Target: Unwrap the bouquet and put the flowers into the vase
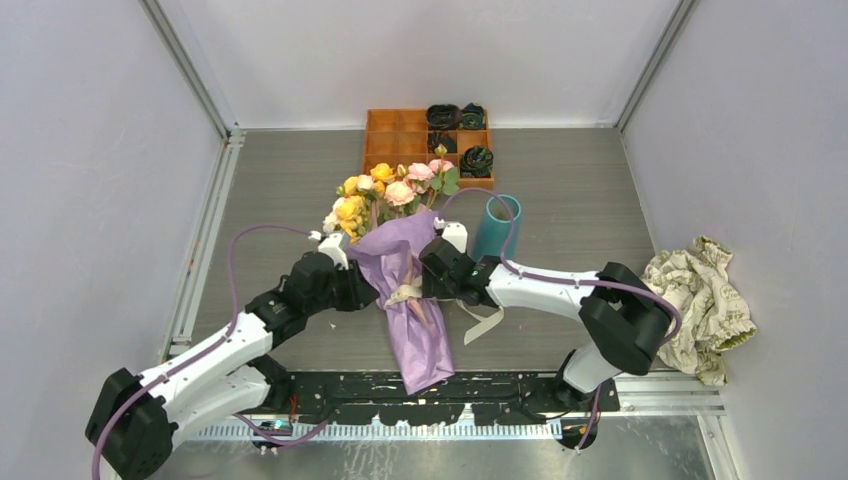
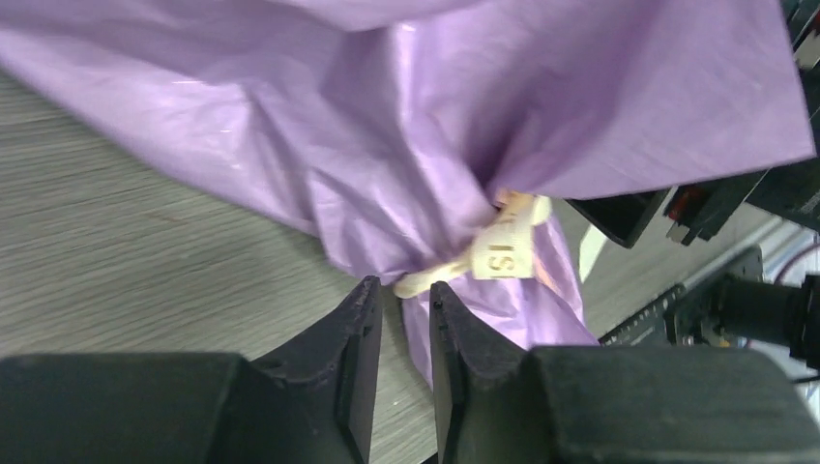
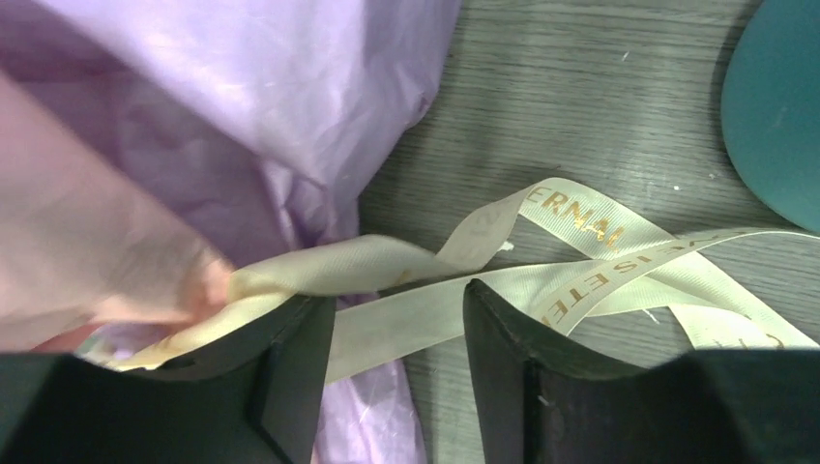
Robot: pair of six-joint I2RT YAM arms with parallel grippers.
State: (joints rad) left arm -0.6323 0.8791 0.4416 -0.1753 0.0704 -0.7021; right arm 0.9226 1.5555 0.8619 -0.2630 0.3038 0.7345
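Note:
The bouquet (image 1: pixel 412 318) lies on the table, its purple paper (image 2: pixel 406 126) pinched at the waist by a cream ribbon (image 2: pixel 503 246). The flowers (image 1: pixel 388 190) fan out at its far end. My left gripper (image 2: pixel 404 290) is open by a narrow gap at the left of the tied waist (image 1: pixel 375 285), and the ribbon's end sits just beyond its tips. My right gripper (image 3: pixel 398 298) is open on the other side (image 1: pixel 425 283); a loose band of ribbon (image 3: pixel 425 314) runs across the gap between its fingers. The teal vase (image 1: pixel 496 225) stands upright just behind the right gripper, its edge also showing in the right wrist view (image 3: pixel 774 106).
An orange compartmented tray (image 1: pixel 400 135) with dark rosettes (image 1: pixel 476 160) sits at the back. A crumpled beige patterned cloth (image 1: pixel 700 300) lies by the right wall. Ribbon tails (image 1: pixel 480 325) trail on the table in front of the right arm.

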